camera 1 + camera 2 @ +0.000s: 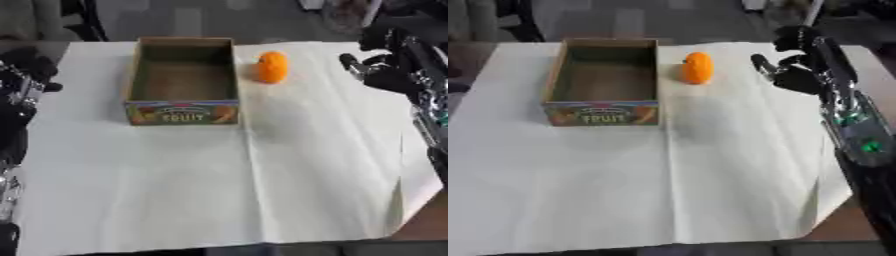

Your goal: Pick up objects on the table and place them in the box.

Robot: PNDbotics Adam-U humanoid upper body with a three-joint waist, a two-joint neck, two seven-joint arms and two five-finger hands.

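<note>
Fingers of the right hand [798,70] spread apart and hold nothing; one finger [761,64] sticks out toward the left of the frame, while others curl loosely above the palm in the upper right. This hand hovers over the white sheet [667,170] that covers the table, to the right of the orange fruit [697,67] and apart from it. Its forearm runs down the right edge of the frame, black with silver parts and small green lights.

At the left edge of the left eye view, the left hand [26,75] shows only as a dark shape with a little silver; whether its fingers are open or closed cannot be told.

Upper centre of the frame, the orange fruit rests on the sheet just beside the right wall of the cardboard box [605,82], not touching it. The box is open at the top, nothing visible inside, and its near wall carries a coloured label reading FRUIT.
</note>
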